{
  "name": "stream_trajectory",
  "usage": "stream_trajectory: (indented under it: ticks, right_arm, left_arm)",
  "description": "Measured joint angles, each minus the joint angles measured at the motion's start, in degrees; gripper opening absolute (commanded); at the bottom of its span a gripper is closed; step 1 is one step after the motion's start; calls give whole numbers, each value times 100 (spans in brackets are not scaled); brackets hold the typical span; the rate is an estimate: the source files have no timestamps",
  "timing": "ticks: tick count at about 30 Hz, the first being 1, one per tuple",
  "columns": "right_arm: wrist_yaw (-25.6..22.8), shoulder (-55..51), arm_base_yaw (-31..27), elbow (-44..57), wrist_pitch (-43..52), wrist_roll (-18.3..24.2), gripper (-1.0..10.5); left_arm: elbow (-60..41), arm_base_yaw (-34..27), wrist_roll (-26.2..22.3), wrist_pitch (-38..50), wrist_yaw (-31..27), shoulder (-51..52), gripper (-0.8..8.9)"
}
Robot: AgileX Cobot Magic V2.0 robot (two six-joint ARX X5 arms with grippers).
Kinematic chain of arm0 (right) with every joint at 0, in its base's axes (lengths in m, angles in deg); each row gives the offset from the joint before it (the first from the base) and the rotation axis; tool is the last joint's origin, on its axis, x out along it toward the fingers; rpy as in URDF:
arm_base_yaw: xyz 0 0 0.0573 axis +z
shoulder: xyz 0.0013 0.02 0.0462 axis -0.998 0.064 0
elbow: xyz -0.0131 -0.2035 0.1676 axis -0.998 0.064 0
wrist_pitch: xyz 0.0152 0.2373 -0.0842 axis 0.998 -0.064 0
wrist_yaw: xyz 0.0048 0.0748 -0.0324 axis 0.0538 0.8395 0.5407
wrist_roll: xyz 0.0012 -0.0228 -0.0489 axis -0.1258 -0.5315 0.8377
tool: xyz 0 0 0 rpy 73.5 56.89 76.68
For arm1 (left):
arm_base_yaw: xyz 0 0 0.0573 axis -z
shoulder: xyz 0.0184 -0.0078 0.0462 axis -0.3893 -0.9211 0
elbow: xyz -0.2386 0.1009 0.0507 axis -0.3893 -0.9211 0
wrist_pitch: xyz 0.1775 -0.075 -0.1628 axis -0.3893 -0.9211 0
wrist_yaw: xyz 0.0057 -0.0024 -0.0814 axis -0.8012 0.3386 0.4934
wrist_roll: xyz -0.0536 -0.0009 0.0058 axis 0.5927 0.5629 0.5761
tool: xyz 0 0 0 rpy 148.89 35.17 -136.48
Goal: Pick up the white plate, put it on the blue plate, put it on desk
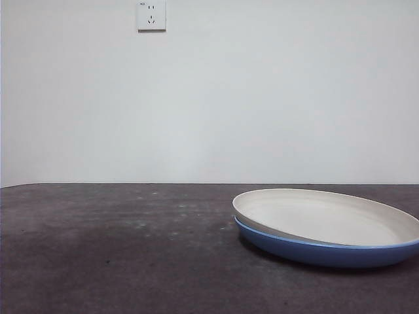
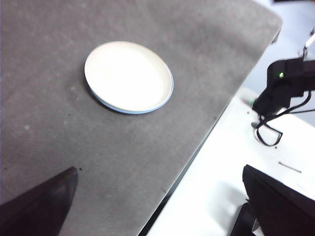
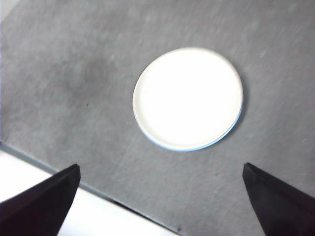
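Fingers of both grippers are spread wide and hold nothing. The left gripper hangs high over the near side of the counter, well apart from the plates. One of its fingers is over the grey top, and the other is out past the counter's edge, over a white surface. The right gripper also hangs high, near the counter's edge, and the plates show between its two dark fingers. Neither gripper shows in the front view.

The white plate sits inside the blue plate. It does not lie flat. In the front view its left side rides up above the blue rim, and its right side sits down lower in the blue plate. From above, the white plate covers nearly all of the blue one, so only a thin blue edge peeks out on one side. Nothing is in the white plate.

The two stacked plates rest on the dark, speckled counter, at the right of the front view.

Farther off, past the counter's edge, a black device with a small green light and a looping black cable stands on the white surface. Behind the counter is a plain white wall with a white socket high up.
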Motion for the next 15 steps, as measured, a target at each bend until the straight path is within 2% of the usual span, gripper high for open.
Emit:
stream_trajectory:
  ticks: [8,15]
  right_arm:
    - [225,280,-2,1353,1067,-560,594]
    - [170,1285,-223,1574,1801,-796,594]
  left_arm:
    - [-428,-4,535,140,0,763,564]
    - [-428,-4,765,111,0,984,564]
